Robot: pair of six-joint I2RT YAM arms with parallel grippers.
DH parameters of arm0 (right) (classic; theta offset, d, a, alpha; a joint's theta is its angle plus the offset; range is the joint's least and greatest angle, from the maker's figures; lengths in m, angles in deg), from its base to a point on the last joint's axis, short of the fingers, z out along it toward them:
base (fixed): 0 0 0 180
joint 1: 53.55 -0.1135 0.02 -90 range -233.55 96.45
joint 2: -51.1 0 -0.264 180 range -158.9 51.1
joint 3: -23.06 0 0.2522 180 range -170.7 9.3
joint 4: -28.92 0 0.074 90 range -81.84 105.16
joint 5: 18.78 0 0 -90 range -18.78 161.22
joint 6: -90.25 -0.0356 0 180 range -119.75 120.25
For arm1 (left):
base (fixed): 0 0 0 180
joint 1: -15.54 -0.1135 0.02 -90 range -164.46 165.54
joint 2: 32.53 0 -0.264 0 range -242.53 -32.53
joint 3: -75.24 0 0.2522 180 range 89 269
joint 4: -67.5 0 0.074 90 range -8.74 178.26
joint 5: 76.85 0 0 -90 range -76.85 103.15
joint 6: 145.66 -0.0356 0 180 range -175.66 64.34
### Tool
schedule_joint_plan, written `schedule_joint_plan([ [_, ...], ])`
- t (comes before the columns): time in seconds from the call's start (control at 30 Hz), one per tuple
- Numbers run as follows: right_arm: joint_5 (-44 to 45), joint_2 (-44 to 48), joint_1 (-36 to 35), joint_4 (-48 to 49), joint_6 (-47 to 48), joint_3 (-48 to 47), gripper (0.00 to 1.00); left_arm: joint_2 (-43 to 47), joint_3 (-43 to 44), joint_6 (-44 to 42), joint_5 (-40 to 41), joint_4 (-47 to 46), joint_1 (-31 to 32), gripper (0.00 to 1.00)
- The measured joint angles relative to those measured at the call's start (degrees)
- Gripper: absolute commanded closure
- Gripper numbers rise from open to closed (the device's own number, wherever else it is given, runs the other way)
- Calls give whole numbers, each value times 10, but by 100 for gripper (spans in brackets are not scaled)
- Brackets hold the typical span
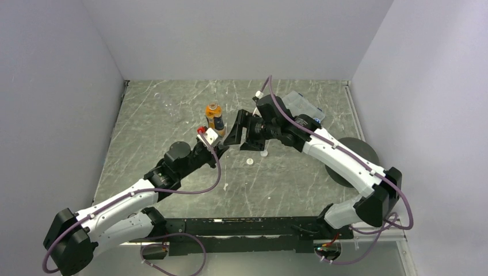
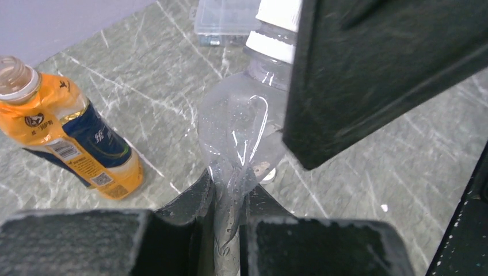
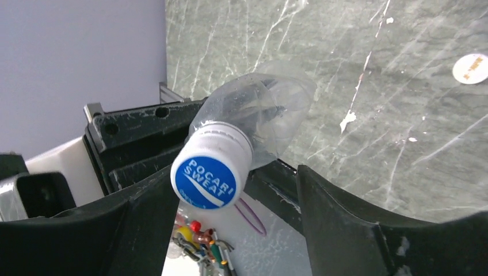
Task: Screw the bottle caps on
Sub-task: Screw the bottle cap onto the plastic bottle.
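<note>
we see the clear bottle (image 2: 241, 132) held up off the desk (image 1: 167, 109), near its middle. its long axis runs roughly level from the left pincer (image 2: 224, 230) across to the right pincer (image 3: 239, 190). the bottle's base end is squashed flat and the left pincer is clamped tight on it. the neck end points at the right pincer and wears the blue-topped cap (image 3: 210, 172), whose printed face looks straight into the right wrist camera.

the right pincer stands open around that cap, one finger on each side. there is a plain gap on one side, and on the other we cannot tell whether the finger touches. it has hold of nothing.

the orange bottle (image 1: 215, 118) stands upright on the desk just beyond the left pincer, on the far side. its long axis is vertical and its uncapped neck points up. it is near the held bottle but apart from it.

a loose white cap (image 1: 250, 161) lies flat on the desk just on the near side of the two pincers, with another small white piece (image 1: 263, 153) close beside it.

the walls (image 1: 241, 34) close the desk in on the left, far and right edges. the clear box (image 1: 302, 106) sits by the far right, behind the right arm. the black disc (image 1: 351, 161) lies under that arm near the right edge. the broadest bare stretches of desk are at the middle left and between the caps and the arm bases.
</note>
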Motion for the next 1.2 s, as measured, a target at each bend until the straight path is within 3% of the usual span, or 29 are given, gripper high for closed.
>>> schedule_joint_plan([
  [0.13, 24, 32, -2, -22, 22, -1, 9, 1, -4, 21, -10, -24, 0, 100],
  [0.37, 45, 102, -2, -59, 136, -10, 5, 2, -11, 40, -92, -31, -15, 100],
  [0.77, -57, 134, -9, -107, 362, -42, 35, -17, -4, 106, -382, -39, -71, 100],
  [0.97, -71, 130, -23, -131, 410, -61, 37, -42, 8, 132, -461, -43, -74, 100],
  [1.2, -58, 108, -61, -157, 434, -88, 39, -54, 15, 143, -491, -46, -75, 100],
])
